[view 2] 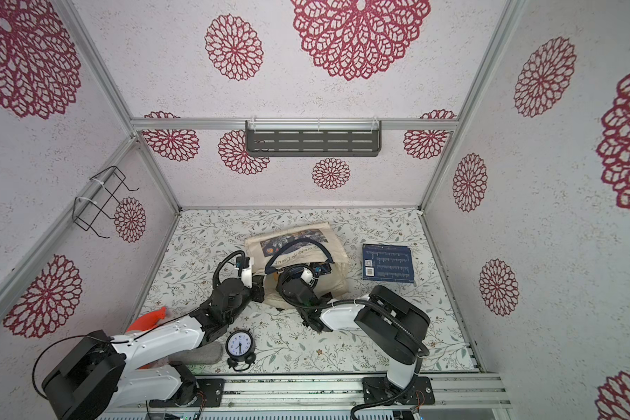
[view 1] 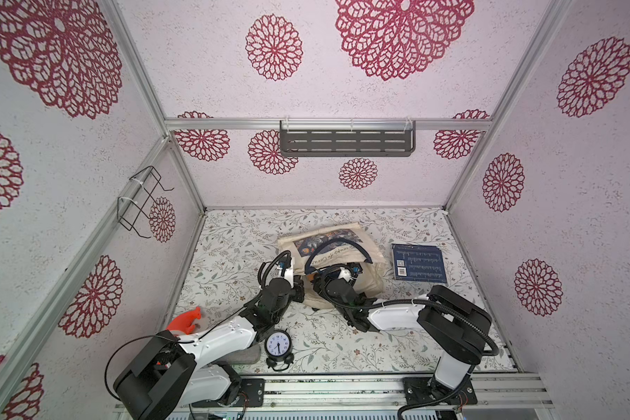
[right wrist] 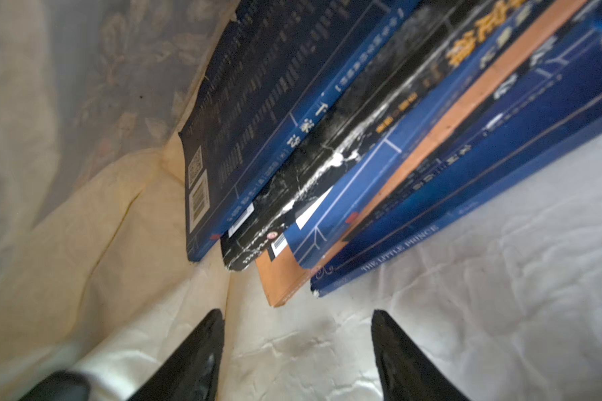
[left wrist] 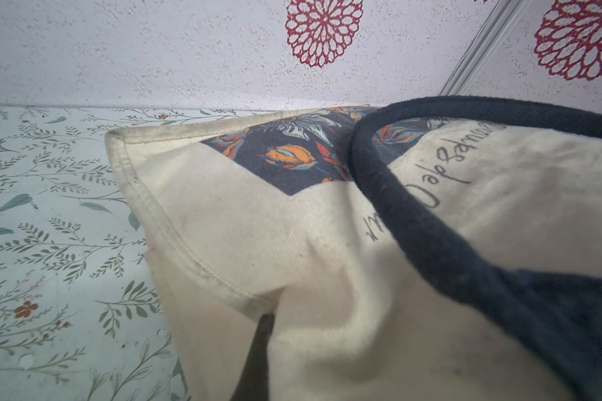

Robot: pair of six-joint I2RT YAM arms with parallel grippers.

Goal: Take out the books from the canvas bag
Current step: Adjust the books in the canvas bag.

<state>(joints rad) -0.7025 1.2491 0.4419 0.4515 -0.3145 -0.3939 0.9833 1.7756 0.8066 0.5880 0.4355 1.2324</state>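
Right fingers (right wrist: 195, 354) spread inside canvas bag (right wrist: 431, 312), books (right wrist: 327, 156) just ahead, untouched | left fingers (left wrist: 258, 350) pinched on its cloth

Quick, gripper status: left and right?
Left gripper: closed, pinching the canvas bag fabric.
Right gripper: open and empty inside the bag, short of the books.

One canvas bag (view 1: 371, 280), one clock (view 1: 278, 345) — perhaps six books (right wrist: 362, 166)
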